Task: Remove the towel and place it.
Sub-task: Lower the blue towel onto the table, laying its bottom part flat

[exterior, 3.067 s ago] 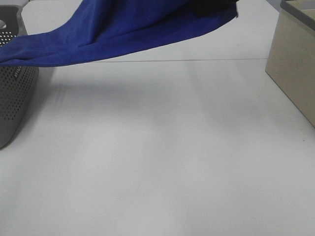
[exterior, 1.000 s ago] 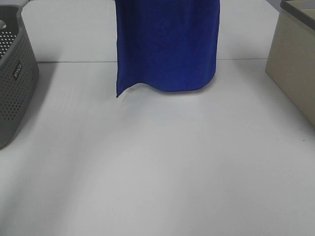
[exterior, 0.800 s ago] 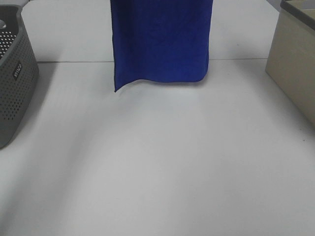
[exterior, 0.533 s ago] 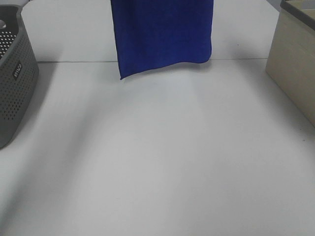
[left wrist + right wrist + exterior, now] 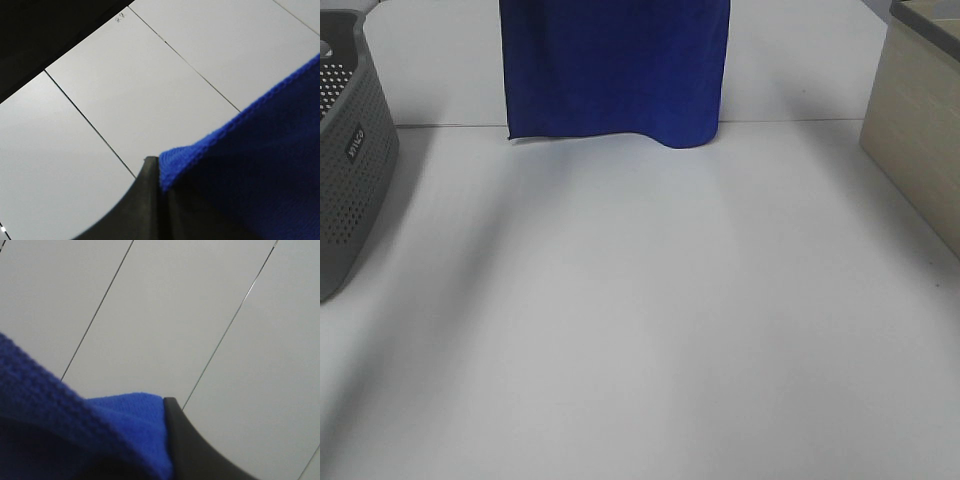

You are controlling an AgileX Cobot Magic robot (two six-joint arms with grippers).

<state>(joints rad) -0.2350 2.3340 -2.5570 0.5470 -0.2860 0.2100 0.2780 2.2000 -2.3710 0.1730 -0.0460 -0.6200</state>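
The towel [image 5: 615,70] hangs as a flat, deep-blue sheet at the far middle of the white worktop [image 5: 640,330]. Its upper part runs out of the top of the exterior high view, so neither claw shows there. Its lower hem is nearly level, with a soft wave toward the right corner, and casts a faint shadow on the worktop just below it. Whether the hem touches the surface cannot be told.

In the left wrist view, the left claw [image 5: 159,175] is closed on a stitched corner of the towel [image 5: 260,165]. The blue cloth emerges right at the tip of the dark finger [image 5: 145,200] and spreads away from it. In the right wrist view, the right claw [image 5: 167,430] is likewise clamped on the towel [image 5: 75,435], whose plush edge bunches against the black finger [image 5: 195,450].

A grey perforated basket [image 5: 350,190] stands at the left edge of the worktop, well apart from the towel. A beige box [image 5: 920,140] stands at the right edge, also apart from it.
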